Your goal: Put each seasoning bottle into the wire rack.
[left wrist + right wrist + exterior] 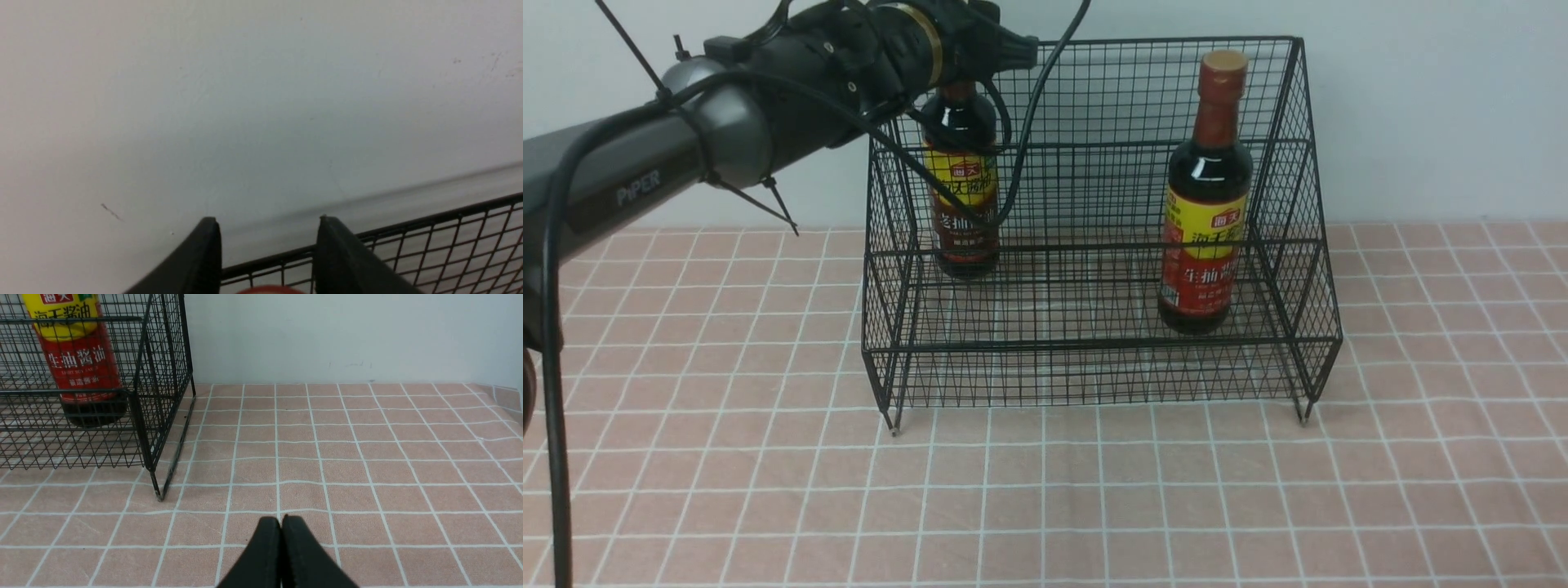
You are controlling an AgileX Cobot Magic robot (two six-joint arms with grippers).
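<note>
Starting from the largest item, you have a pink tiled bench point(727, 490) carrying the wire rack point(1094, 351), which stands on its short feet near the back wall.

The left arm point(645, 180) reaches in over the rack's left rear corner.

Both seasoning bottles stand upright inside the rack. The brown-label bottle point(964, 220) is at the left, set further back on what looks like the rear step. The red-label bottle point(1205, 245) is at the right, nearer the front. By that layout, I judge the placing work all but done.

The left claw point(267, 222) is at the brown-label bottle's neck, pointing nearly level. Its fingers are parted to a middling width and the bottle cap point(269, 290) shows between them at the edge of the wrist view. You cannot tell from these views whether the pads are pressing on the neck or standing clear of it.

The right claw point(281, 518) is closed tight on nothing. It sits low over the bench, outside the rack's right side and well apart from either bottle.

Note the governing relation. The bottle's long axis is vertical and runs straight up into the left claw, and the left arm is the nearer one. Any withdrawal should therefore back the opened fingers straight off the neck, nearly level. A pull before the fingers open risks tipping the bottle or catching the rack's top wire.
</note>
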